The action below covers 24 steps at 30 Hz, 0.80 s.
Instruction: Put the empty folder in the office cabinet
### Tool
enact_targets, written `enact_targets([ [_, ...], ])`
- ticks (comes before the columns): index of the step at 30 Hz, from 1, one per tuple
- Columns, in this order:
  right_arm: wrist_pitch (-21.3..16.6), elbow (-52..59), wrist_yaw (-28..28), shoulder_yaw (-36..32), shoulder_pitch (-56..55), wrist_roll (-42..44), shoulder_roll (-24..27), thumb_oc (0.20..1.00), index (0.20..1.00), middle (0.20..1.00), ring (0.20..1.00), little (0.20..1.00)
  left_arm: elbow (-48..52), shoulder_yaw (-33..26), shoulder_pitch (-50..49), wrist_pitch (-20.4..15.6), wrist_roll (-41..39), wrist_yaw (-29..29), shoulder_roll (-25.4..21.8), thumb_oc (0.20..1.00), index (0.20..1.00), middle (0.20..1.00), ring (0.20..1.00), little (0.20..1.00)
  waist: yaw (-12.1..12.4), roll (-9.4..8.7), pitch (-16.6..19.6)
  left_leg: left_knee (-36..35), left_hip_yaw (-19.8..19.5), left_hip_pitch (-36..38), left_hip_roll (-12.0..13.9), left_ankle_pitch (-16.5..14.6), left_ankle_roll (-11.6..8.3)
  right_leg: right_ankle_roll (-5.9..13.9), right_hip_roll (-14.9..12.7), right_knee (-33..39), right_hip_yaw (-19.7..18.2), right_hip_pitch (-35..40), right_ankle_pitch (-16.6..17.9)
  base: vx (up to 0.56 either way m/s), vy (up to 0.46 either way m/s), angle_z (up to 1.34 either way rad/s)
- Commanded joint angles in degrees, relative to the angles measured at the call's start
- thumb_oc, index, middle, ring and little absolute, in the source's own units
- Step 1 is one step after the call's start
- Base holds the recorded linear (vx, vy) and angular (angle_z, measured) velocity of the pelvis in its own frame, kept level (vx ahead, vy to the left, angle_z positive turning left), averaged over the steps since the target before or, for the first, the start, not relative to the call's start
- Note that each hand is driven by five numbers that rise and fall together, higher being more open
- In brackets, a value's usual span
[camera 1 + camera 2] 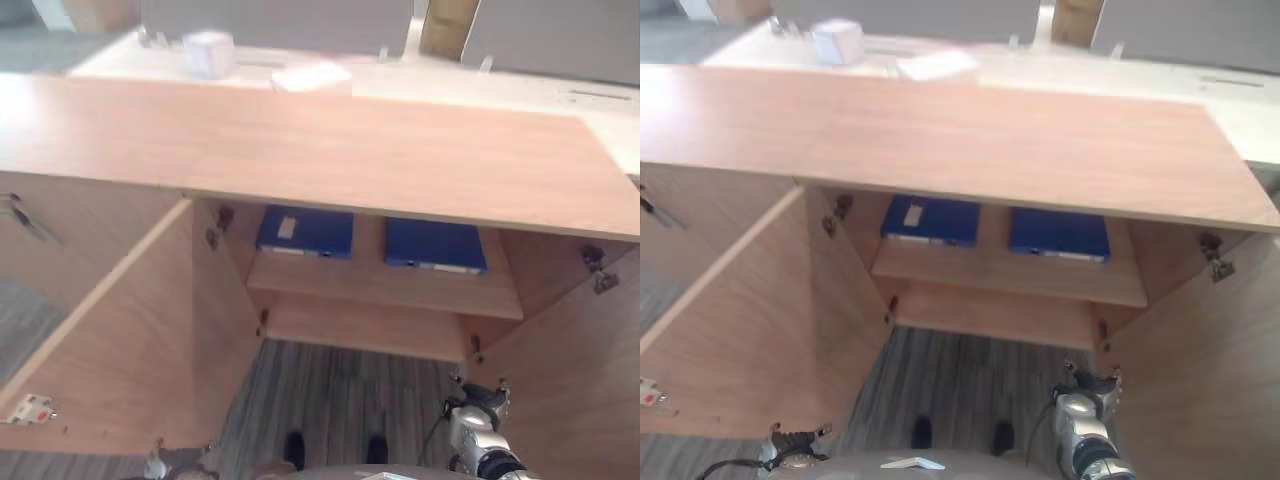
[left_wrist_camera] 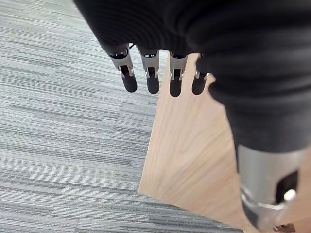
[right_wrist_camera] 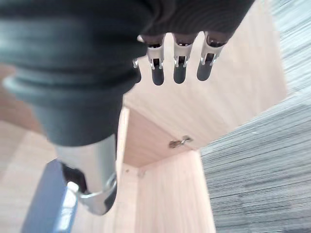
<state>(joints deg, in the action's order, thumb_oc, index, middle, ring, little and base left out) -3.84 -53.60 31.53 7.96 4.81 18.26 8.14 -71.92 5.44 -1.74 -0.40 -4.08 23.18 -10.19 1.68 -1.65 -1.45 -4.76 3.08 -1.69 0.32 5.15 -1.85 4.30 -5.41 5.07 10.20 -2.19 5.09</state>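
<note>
The low light-wood office cabinet (image 1: 330, 160) is standing with both doors swung wide, and two flat blue folders are lying on the shelf just under its top. One blue folder (image 1: 305, 232) is sitting toward the left door (image 1: 120, 340), the other blue folder (image 1: 435, 245) toward the right door (image 1: 1200, 350), with a strip of bare shelf (image 1: 385, 285) between them. I cannot tell which of them is the empty one; both look already stowed inside the cabinet.

The left hand (image 2: 151, 68) is hanging below the cabinet beside the left door's edge, fingers straight and relaxed, holding nothing. The right hand (image 3: 179, 58) is hanging by the right door, its fingers likewise loose and empty, with a blue folder edge (image 3: 46, 204) showing past its thumb.

An empty folder of this kind is probably light and fairly stiff, with a smooth cover that may be slipping under the fingertips. If either needs shifting, I would judge the front edge facing out of the cabinet to be the place to take it, thumb above and fingers beneath, near the middle so it is not tilting. The shelf opening is looking shallow, so sliding seems safer than lifting.

On the white surface beyond the cabinet, a small white box (image 1: 210, 52) and a white paper stack (image 1: 312, 76) are resting.
</note>
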Motion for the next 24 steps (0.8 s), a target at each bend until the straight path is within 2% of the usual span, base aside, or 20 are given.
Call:
enact_targets([
  [1, -0.2, 4.0, -4.7, 0.5, 4.5, -5.1, 2.0, 1.000, 1.000, 1.000, 1.000, 1.000, -4.0, 0.8, 0.1, 0.7, 3.6, -0.3, -1.2, 1.000, 1.000, 1.000, 1.000, 1.000, 0.8, -0.17, -3.4, -0.2, -1.4, 2.5, 1.3, -5.5, -0.69, 4.69, -3.5, -1.9, 3.5, 0.5, -2.1, 0.01, -0.020, -0.04],
  [2, -0.9, 4.3, -9.5, 0.8, 3.7, -2.7, 3.1, 1.000, 1.000, 1.000, 1.000, 1.000, -4.5, 0.4, 0.0, 1.0, 4.9, -1.8, -1.7, 1.000, 1.000, 1.000, 1.000, 1.000, 0.7, -0.23, -2.7, -0.2, -1.2, 3.2, 1.2, -5.8, -0.71, 4.66, -3.5, -1.9, 3.1, 1.3, -2.4, 0.01, -0.015, -0.05],
  [4, -0.9, 4.3, -9.5, 0.8, 3.7, -2.6, 3.2, 1.000, 1.000, 1.000, 1.000, 1.000, -4.5, 0.4, 0.0, 1.0, 4.9, -1.8, -1.7, 1.000, 1.000, 1.000, 1.000, 1.000, 0.7, -0.22, -2.8, -0.2, -1.2, 3.2, 1.2, -5.8, -0.71, 4.66, -3.5, -1.9, 3.1, 1.4, -2.4, 0.00, -0.004, -0.03],
  [5, -0.9, 4.7, -12.7, 1.3, 3.4, -1.5, 4.1, 1.000, 1.000, 1.000, 1.000, 1.000, -4.5, 0.4, -0.2, 1.0, 5.5, -3.0, -2.0, 1.000, 1.000, 1.000, 1.000, 1.000, 0.7, -0.30, -2.5, -0.2, -1.0, 3.4, 1.1, -5.9, -0.72, 4.63, -3.5, -2.0, 2.8, 1.7, -2.6, 0.01, -0.024, -0.03],
  [6, 0.0, 2.9, -18.4, 3.7, 5.0, -2.7, 7.6, 1.000, 1.000, 1.000, 1.000, 1.000, -4.3, 0.9, -0.7, 0.8, 6.9, -5.7, -2.7, 1.000, 1.000, 1.000, 1.000, 1.000, 1.1, -0.38, -2.1, -0.2, -1.0, 3.9, 1.0, -6.2, -0.65, 4.61, -3.6, -2.0, 2.5, 2.3, -2.8, 0.03, -0.043, -0.04],
  [7, 1.0, 6.5, -26.4, 9.7, 8.6, -8.9, 15.8, 1.000, 1.000, 1.000, 1.000, 1.000, -3.1, 1.7, -1.5, 0.0, 9.0, -8.7, -4.3, 1.000, 1.000, 1.000, 1.000, 1.000, 1.8, -0.61, -1.9, -0.2, -0.9, 4.7, 1.0, -6.5, -0.74, 4.57, -3.4, -2.0, 2.1, 2.9, -2.9, 0.02, -0.034, -0.07],
  [8, 1.0, 6.5, -26.4, 9.7, 8.6, -8.9, 15.9, 1.000, 1.000, 1.000, 1.000, 1.000, -3.1, 1.7, -1.5, 0.0, 9.0, -8.7, -4.3, 1.000, 1.000, 1.000, 1.000, 1.000, 1.7, -0.63, -1.8, -0.2, -0.9, 4.4, 0.9, -6.4, -0.72, 4.57, -3.5, -2.0, 2.1, 2.7, -2.8, 0.02, -0.029, -0.16],
  [9, 0.6, 10.8, -30.7, 13.3, 10.7, -13.1, 22.6, 1.000, 1.000, 1.000, 1.000, 1.000, -2.5, 2.2, -2.0, -0.6, 10.3, -10.3, -5.2, 1.000, 1.000, 1.000, 1.000, 1.000, 1.8, -0.80, -1.5, -0.2, -0.8, 4.7, 1.0, -6.5, -0.80, 4.59, -3.5, -1.9, 2.0, 2.9, -2.8, 0.01, -0.010, -0.15],
  [10, 0.6, 10.8, -30.7, 13.3, 10.7, -13.1, 22.6, 1.000, 1.000, 1.000, 1.000, 1.000, -2.5, 2.2, -2.0, -0.6, 10.3, -10.3, -5.2, 1.000, 1.000, 1.000, 1.000, 1.000, 1.8, -0.80, -1.5, -0.2, -0.8, 4.7, 1.0, -6.5, -0.80, 4.59, -3.5, -1.9, 2.0, 2.9, -2.8, 0.05, -0.012, -0.10],
  [11, -1.7, 21.7, -39.8, 20.4, 16.5, -15.8, 41.9, 1.000, 1.000, 1.000, 1.000, 1.000, -1.4, 4.7, -2.2, -1.6, 13.4, -14.6, -6.1, 1.000, 1.000, 1.000, 1.000, 1.000, 1.2, -1.23, -0.8, -0.2, -0.4, 5.6, 1.1, -6.8, -1.00, 4.91, -3.7, -1.9, 1.6, 3.6, -3.0, 0.08, 0.001, -0.02],
  [13, -2.3, 23.8, -39.6, 20.2, 19.1, -19.8, 51.0, 1.000, 1.000, 1.000, 1.000, 1.000, -1.8, 5.2, -1.6, -1.6, 13.9, -15.7, -5.7, 1.000, 1.000, 1.000, 1.000, 1.000, 0.2, -1.55, 0.0, -0.2, -0.1, 6.7, 1.2, -7.5, -1.08, 5.17, -3.9, -1.8, 1.3, 4.4, -2.9, 0.08, 0.006, -0.02],
  [14, -2.3, 23.9, -39.6, 20.1, 19.1, -19.8, 51.0, 1.000, 1.000, 1.000, 1.000, 1.000, -1.8, 5.3, -1.5, -1.6, 13.9, -15.7, -5.7, 1.000, 1.000, 1.000, 1.000, 1.000, 0.2, -1.57, 0.1, -0.2, -0.1, 6.4, 1.1, -7.3, -1.05, 5.17, -4.0, -1.7, 1.3, 4.1, -2.8, 0.07, 0.007, -0.04],
  [15, -2.7, 26.3, -36.9, 16.7, 20.2, -23.4, 57.3, 1.000, 1.000, 1.000, 1.000, 1.000, -2.4, 4.9, -0.8, -1.9, 13.4, -15.8, -5.2, 1.000, 1.000, 1.000, 1.000, 1.000, -1.2, -1.70, 0.9, -0.2, 0.5, 7.1, 1.2, -7.6, -1.10, 5.32, -4.1, -1.7, 0.9, 4.4, -2.7, 0.04, 0.003, -0.12],
  [16, -2.6, 26.5, -36.9, 16.4, 19.8, -23.4, 57.4, 1.000, 1.000, 1.000, 1.000, 1.000, -2.4, 5.0, -0.7, -2.0, 13.4, -15.8, -5.2, 1.000, 1.000, 1.000, 1.000, 1.000, -1.1, -1.67, 0.8, -0.2, 0.5, 7.1, 1.2, -7.6, -1.10, 5.32, -4.1, -1.7, 0.9, 4.4, -2.7, 0.08, -0.006, -0.13],
  [17, -1.9, 30.5, -33.3, 9.9, 19.6, -24.5, 61.6, 1.000, 1.000, 1.000, 1.000, 1.000, -3.0, 4.9, 0.0, -1.9, 13.2, -15.7, -4.7, 1.000, 1.000, 1.000, 1.000, 1.000, -2.5, -1.62, 1.3, -0.2, 0.8, 7.5, 1.2, -7.9, -1.03, 5.36, -4.1, -2.0, 0.5, 4.5, -2.7, 0.04, -0.012, -0.15],
  [19, -1.3, 32.7, -28.4, -1.6, 15.4, -24.3, 64.7, 1.000, 1.000, 1.000, 1.000, 1.000, -3.2, 4.8, 0.7, -1.9, 12.7, -15.6, -4.1, 1.000, 1.000, 1.000, 1.000, 1.000, -3.3, -1.56, 1.7, -0.2, 1.0, 7.8, 1.3, -8.2, -0.93, 5.34, -4.1, -2.3, 0.2, 4.3, -2.6, 0.04, -0.012, -0.21],
  [21, -0.9, 33.8, -26.5, -6.7, 13.1, -24.1, 65.4, 1.000, 1.000, 1.000, 1.000, 1.000, -3.2, 4.5, 0.8, -1.9, 12.5, -15.6, -3.9, 1.000, 1.000, 1.000, 1.000, 1.000, -3.8, -1.46, 1.9, -0.2, 1.1, 7.8, 1.3, -8.3, -0.87, 5.33, -4.0, -2.4, 0.0, 4.2, -2.7, 0.02, -0.008, -0.17],
  [22, -0.4, 35.5, -23.6, -15.3, 9.2, -23.5, 66.3, 1.000, 1.000, 1.000, 1.000, 1.000, -3.0, 3.9, 0.6, -1.8, 12.4, -15.6, -3.5, 1.000, 1.000, 1.000, 1.000, 1.000, -4.7, -1.15, 2.2, -0.2, 1.3, 7.9, 1.4, -8.5, -0.75, 5.25, -3.9, -2.5, -0.3, 4.1, -2.9, 0.02, -0.009, -0.15],
  [23, -0.2, 36.0, -22.3, -19.4, 7.0, -23.2, 66.3, 1.000, 1.000, 1.000, 1.000, 1.000, -2.8, 4.0, 0.4, -1.8, 12.4, -15.7, -3.3, 1.000, 1.000, 1.000, 1.000, 1.000, -4.9, -1.04, 2.3, -0.2, 1.3, 8.0, 1.5, -8.7, -0.72, 5.25, -3.8, -2.5, -0.4, 4.1, -3.0, 0.02, -0.009, -0.15],
  [24, -0.2, 36.4, -22.3, -20.4, 6.0, -23.2, 66.3, 1.000, 1.000, 1.000, 1.000, 1.000, -2.8, 4.2, 0.5, -1.8, 12.4, -15.7, -3.4, 1.000, 1.000, 1.000, 1.000, 1.000, -4.6, -1.08, 2.3, -0.2, 1.3, 8.0, 1.5, -8.7, -0.72, 5.25, -3.8, -2.5, -0.3, 4.2, -3.0, 0.01, -0.001, -0.18],
])
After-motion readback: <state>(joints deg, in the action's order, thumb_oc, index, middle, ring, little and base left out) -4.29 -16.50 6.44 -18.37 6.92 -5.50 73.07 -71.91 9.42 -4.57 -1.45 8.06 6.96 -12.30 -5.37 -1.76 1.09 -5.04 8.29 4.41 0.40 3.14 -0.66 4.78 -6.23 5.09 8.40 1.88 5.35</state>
